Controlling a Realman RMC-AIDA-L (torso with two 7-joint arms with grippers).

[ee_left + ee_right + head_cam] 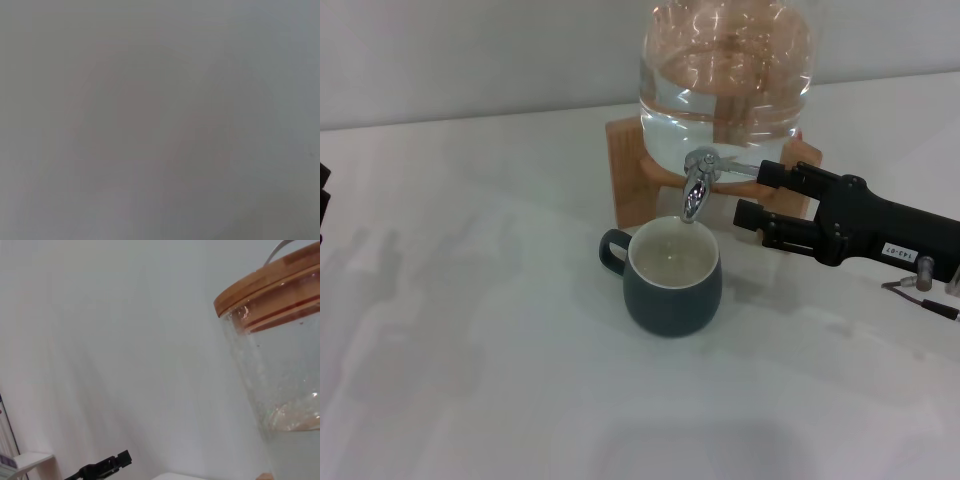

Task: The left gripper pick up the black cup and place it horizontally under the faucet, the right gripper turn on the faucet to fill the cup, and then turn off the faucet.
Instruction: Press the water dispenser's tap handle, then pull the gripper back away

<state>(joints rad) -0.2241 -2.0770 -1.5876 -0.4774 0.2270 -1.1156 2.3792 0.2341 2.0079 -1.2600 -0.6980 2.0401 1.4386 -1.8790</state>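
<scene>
Standing under the faucet, black cup beside right hand

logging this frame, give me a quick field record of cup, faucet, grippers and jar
black cup: upright on the table, directly under the spout, handle toward the robot's left
faucet: chrome, on the glass jar
right gripper: open, upper finger at the tip of the faucet lever, lower finger below it
left gripper: partly in view
glass jar: holds water, sits on wooden stand

The head view looks down on the table; the right wrist view shares its glass jar, close.
</scene>
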